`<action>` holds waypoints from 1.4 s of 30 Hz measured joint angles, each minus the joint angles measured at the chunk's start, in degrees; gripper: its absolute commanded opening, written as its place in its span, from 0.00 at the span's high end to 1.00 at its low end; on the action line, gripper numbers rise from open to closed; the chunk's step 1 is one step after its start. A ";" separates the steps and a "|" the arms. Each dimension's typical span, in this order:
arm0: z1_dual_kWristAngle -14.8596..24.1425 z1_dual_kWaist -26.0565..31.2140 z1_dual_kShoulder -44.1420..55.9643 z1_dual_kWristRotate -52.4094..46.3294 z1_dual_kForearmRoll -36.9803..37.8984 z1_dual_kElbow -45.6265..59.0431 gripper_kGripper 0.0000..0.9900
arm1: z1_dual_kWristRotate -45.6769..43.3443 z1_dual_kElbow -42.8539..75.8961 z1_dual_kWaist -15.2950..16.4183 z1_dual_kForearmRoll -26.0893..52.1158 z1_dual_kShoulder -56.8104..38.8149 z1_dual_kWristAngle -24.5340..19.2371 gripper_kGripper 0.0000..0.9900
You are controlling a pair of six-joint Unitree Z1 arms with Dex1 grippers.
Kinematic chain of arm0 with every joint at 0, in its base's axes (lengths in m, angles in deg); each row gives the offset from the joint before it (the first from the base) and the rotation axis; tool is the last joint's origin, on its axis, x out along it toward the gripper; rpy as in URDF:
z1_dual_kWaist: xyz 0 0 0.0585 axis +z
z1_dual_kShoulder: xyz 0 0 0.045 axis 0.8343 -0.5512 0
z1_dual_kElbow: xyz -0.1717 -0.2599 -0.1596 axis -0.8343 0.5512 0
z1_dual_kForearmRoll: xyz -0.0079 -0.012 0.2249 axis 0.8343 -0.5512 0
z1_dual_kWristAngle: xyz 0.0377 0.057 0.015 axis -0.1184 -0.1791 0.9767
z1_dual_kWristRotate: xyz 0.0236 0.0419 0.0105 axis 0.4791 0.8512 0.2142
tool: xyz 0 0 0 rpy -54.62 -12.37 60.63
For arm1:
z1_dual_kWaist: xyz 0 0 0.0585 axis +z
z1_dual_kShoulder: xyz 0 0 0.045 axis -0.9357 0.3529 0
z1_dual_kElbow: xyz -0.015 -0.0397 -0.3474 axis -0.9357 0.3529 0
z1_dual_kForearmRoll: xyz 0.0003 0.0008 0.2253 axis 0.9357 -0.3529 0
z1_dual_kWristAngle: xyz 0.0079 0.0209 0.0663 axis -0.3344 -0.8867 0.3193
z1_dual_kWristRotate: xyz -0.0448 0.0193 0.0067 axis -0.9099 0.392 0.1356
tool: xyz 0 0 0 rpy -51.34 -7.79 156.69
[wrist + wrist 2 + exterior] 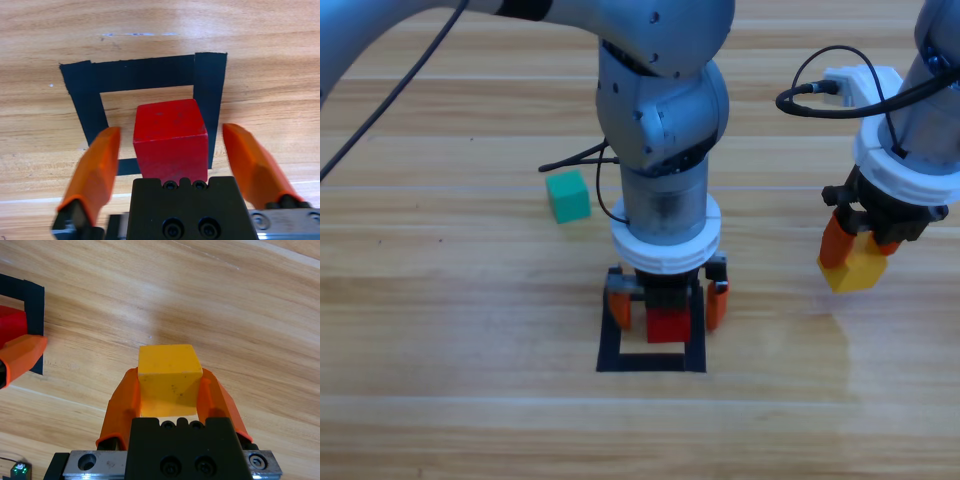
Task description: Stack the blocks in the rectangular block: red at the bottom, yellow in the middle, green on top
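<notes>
Placing the red cube (170,134) is the step in hand, and it looks nearly finished: the cube sits on the surface inside the rectangular block (651,362) of black tape, toward the frame's edge nearest the arm, with the left end effector (170,165) straddling it, jaws spread apart and clear of both its sides. To finish well, that arm should probably lift straight up without swinging sideways, since a brushing jaw could nudge the cube onto the tape. The right end effector (169,390) hangs well to the right of the frame, clamped on the yellow cube (169,376) (held off the surface, judging by the high view). It should likely wait until the left arm is out of the way, then come down square over the red cube. The green cube (567,196) lies on the surface, beyond the frame to its left.
</notes>
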 measured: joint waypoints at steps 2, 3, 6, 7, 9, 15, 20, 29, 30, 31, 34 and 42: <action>0.00 -0.08 0.04 0.00 0.00 0.11 0.00 | 0.00 0.00 0.00 0.00 0.09 0.00 0.98; 0.00 -0.16 0.11 0.00 0.03 0.20 0.00 | 0.00 0.00 0.00 0.00 0.15 0.00 0.98; 0.00 -0.23 0.31 0.01 0.04 0.75 0.00 | 0.00 0.00 0.00 0.00 0.22 0.00 0.98; 0.00 -0.24 0.35 0.01 0.04 0.85 0.00 | 0.00 0.00 0.00 0.00 0.22 0.00 0.98; 0.00 -0.24 0.41 0.01 0.05 0.97 0.00 | 0.00 0.00 0.00 0.00 0.22 0.00 0.98; 0.01 -0.24 1.38 0.12 0.05 2.67 0.00 | -0.70 0.00 0.00 0.00 0.18 0.00 0.98; 0.03 -0.23 3.28 0.53 0.05 4.30 0.00 | -2.34 0.00 0.00 -0.15 0.17 -1.69 0.98; 0.03 -0.22 4.91 0.77 0.05 4.89 0.00 | -2.57 0.00 0.00 -0.17 0.17 -4.42 0.98; 0.03 -0.22 4.97 0.77 0.05 4.89 0.00 | -2.57 0.00 0.00 -0.17 0.17 -4.56 0.98; 0.03 -0.22 5.14 0.77 0.05 4.88 0.00 | -2.58 0.00 0.00 -0.17 0.17 -4.69 0.98; 0.16 -0.18 6.81 1.84 0.01 4.68 0.00 | -2.83 0.00 0.00 -0.35 0.17 -5.00 0.98; 5.52 4.06 19.80 12.29 -7.01 -3.26 0.00 | -3.13 -0.11 0.01 -1.07 0.17 -5.34 0.98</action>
